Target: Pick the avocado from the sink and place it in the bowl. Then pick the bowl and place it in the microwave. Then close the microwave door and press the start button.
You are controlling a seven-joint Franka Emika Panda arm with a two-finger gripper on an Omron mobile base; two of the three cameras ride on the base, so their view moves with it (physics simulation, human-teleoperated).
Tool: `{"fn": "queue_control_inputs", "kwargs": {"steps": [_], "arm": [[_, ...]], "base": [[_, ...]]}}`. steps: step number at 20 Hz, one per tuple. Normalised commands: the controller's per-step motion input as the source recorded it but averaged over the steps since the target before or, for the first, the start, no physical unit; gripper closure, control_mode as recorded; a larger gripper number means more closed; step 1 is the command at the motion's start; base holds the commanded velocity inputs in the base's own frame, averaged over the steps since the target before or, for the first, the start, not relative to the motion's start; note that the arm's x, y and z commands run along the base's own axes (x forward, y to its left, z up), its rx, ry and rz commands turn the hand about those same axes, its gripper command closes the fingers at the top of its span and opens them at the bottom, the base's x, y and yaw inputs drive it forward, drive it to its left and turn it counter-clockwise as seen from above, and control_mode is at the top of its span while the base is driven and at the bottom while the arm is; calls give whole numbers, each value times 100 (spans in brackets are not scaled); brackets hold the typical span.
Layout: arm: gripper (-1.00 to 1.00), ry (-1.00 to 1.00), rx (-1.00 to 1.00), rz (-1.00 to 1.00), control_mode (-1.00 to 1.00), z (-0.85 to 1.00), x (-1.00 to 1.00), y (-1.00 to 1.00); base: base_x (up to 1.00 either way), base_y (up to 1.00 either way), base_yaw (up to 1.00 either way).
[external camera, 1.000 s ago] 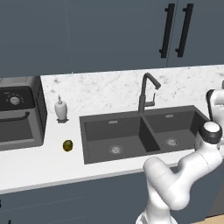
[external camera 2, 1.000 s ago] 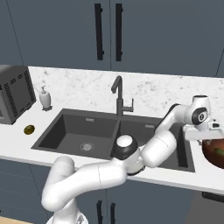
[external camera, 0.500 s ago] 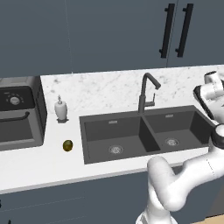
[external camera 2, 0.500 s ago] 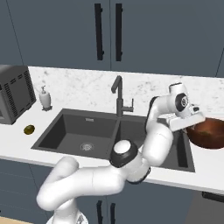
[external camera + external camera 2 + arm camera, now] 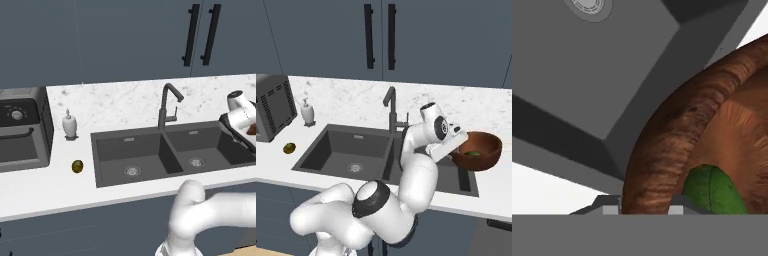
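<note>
Fingers [image 5: 644, 207] clamped on the bowl [image 5: 677, 145] rim, one each side of the wall; hand view puts the avocado [image 5: 712, 190] just inside it, sink [image 5: 587, 75] basin beyond.

Right base view: fingers [image 5: 458, 146] carry the bowl [image 5: 478, 150] clear of the worktop [image 5: 491, 200], avocado [image 5: 472, 153] inside.

Left base view: arm at right edge. First step done; bowl lifted, microwave steps remain.
</note>
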Motion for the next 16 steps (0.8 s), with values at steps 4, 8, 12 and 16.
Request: {"fn": "queue_control_inputs", "kwargs": {"steps": [4,8,12,16], "arm": [[100,9,0,29,-100,63,-73,60],[100,9,14,30,-100,51,-70,56],[100,3,22,30,-100,44,-66,48],[100,0,10,31,-100,30,-51,65]], "base": [[0,0,0],[0,0,0],[0,0,0],[0,0,0]]}}
